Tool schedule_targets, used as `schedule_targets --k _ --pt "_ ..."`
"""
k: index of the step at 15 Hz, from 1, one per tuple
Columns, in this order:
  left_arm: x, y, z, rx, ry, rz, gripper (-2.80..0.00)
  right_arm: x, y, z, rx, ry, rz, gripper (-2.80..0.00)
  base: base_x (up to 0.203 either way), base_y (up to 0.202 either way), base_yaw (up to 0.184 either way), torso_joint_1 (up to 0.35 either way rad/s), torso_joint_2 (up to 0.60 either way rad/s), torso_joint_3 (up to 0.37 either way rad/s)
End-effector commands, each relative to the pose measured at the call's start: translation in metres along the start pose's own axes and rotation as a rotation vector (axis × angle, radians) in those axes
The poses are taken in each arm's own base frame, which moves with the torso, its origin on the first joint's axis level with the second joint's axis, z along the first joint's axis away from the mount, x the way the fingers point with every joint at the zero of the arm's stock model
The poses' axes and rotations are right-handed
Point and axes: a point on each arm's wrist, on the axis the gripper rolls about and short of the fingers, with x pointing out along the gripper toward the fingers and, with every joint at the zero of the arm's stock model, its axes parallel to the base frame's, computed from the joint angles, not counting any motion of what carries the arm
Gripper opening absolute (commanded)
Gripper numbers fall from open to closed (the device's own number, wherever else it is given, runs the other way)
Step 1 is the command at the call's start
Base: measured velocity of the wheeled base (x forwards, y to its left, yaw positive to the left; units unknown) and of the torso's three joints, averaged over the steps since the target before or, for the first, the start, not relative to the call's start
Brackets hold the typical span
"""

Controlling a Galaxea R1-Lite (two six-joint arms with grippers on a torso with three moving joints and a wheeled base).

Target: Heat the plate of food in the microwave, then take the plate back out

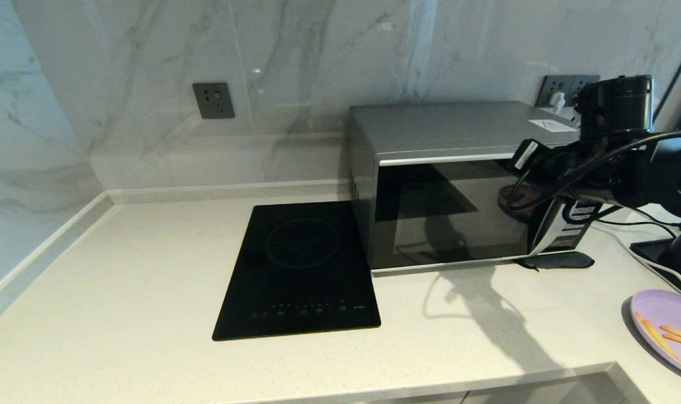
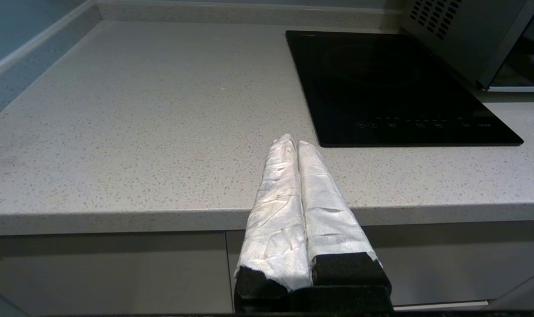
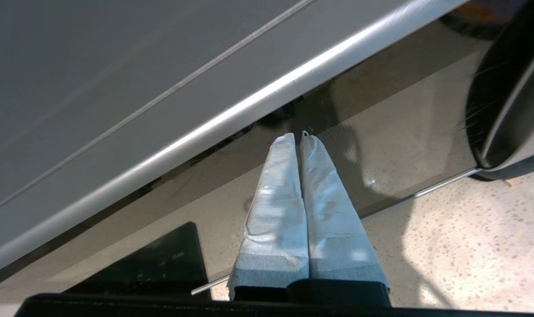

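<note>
Right end effector (image 3: 300, 136) sits with its wrapped fingers pressed together, holding nothing, tips close to the dark glass door of the microwave (image 1: 447, 213), near the handle (image 3: 498, 110) side. Door is shut. Plate of food (image 1: 663, 331) rests on the bench (image 1: 122, 314) at the right edge, well apart from the door.

Judged step: withdrawing after pushing the door shut. You should keep the fingers shut and draw the arm back clear of the closed door.

Left end effector (image 2: 293, 141), also pressed together and empty, hangs parked off the bench front, near the induction hob (image 2: 394, 83).

Only the right wrist view shows the fingertips against the glass; only the head view shows the plate.
</note>
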Motion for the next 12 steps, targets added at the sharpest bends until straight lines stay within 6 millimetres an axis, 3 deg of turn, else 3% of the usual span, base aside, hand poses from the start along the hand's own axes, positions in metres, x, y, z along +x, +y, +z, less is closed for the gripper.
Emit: schedule_targets --k 1,5,8,12 --pt "0.000 0.000 0.000 -0.001 0.001 0.000 -2.80 -0.032 -0.001 0.015 -0.013 -0.046 0.025 -2.80 0.000 0.000 0.000 0.000 0.00 0.000" --pt "0.000 0.000 0.000 -0.001 0.001 0.001 -2.80 -0.099 -0.023 0.026 -0.107 0.002 -0.034 -2.80 0.000 0.000 0.000 0.000 0.00 0.000" --pt "0.000 0.000 0.000 -0.001 0.001 0.000 -2.80 -0.152 -0.049 0.027 -0.166 0.090 -0.128 -2.80 0.000 0.000 0.000 0.000 0.00 0.000" --pt "0.000 0.000 0.000 -0.001 0.001 0.001 -2.80 -0.212 -0.078 0.017 -0.227 0.047 -0.155 -2.80 0.000 0.000 0.000 0.000 0.00 0.000"
